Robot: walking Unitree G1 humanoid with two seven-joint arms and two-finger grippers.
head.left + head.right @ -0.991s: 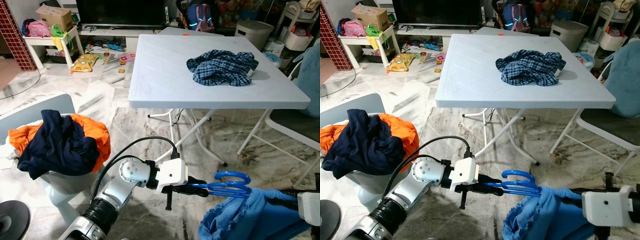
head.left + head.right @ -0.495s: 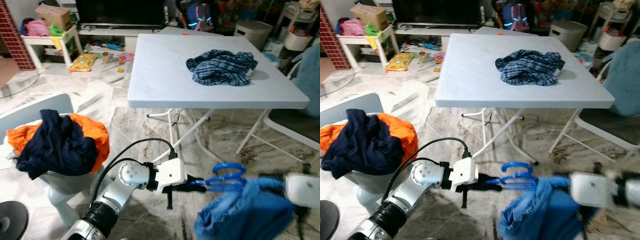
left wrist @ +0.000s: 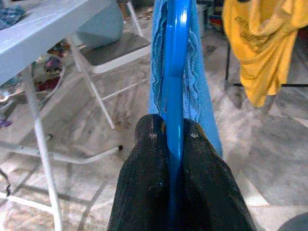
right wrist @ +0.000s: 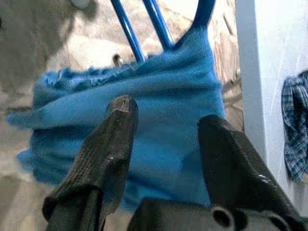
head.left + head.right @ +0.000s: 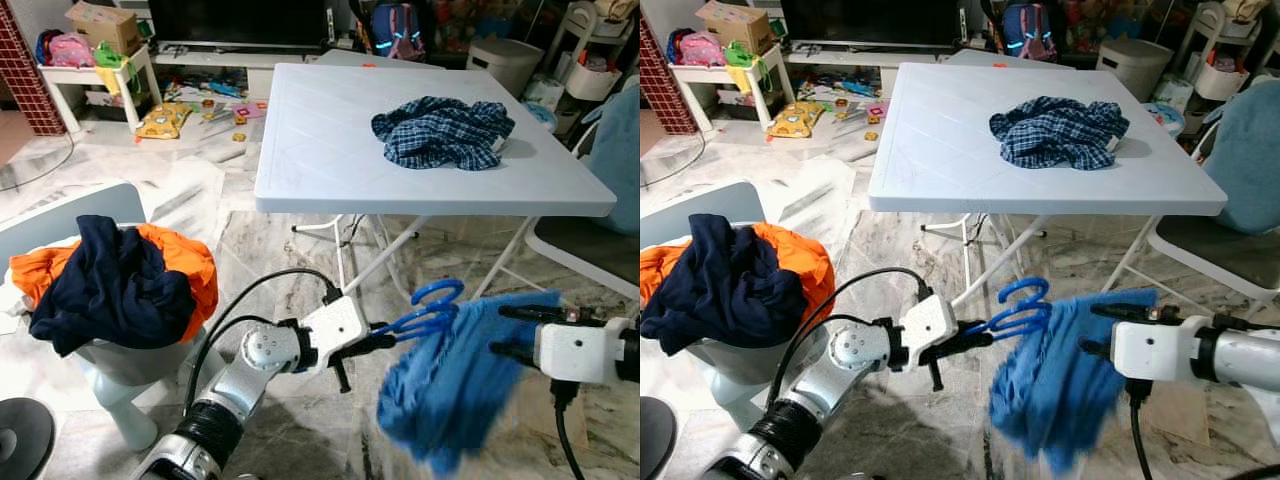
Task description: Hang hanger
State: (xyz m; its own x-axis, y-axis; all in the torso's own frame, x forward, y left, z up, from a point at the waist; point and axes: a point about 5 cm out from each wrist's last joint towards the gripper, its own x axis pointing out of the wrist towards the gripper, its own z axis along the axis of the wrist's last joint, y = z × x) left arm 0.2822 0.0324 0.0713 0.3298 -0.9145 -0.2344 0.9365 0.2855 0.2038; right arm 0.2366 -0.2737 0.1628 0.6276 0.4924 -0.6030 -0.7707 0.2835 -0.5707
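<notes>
Our left claw [image 5: 385, 335] pinches the blue hanger [image 5: 428, 305], held low above the floor in front of the white surface [image 5: 330, 150]. A blue garment [image 5: 450, 385] droops from it. Our right claw [image 5: 515, 330] is spread, its fingers [image 4: 108, 144] at the garment's edge. On the surface lies a crumpled plaid shirt [image 5: 442, 132].

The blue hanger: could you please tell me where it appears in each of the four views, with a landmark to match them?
Left eye view: blue hanger low centre, shut in the left hand.
Right eye view: hanger low centre, left of the right hand.
Left wrist view: hanger upright at centre between the fingers.
Right wrist view: its bars at the top edge.
Shared landmark: the blue cloth draped on it.
</notes>
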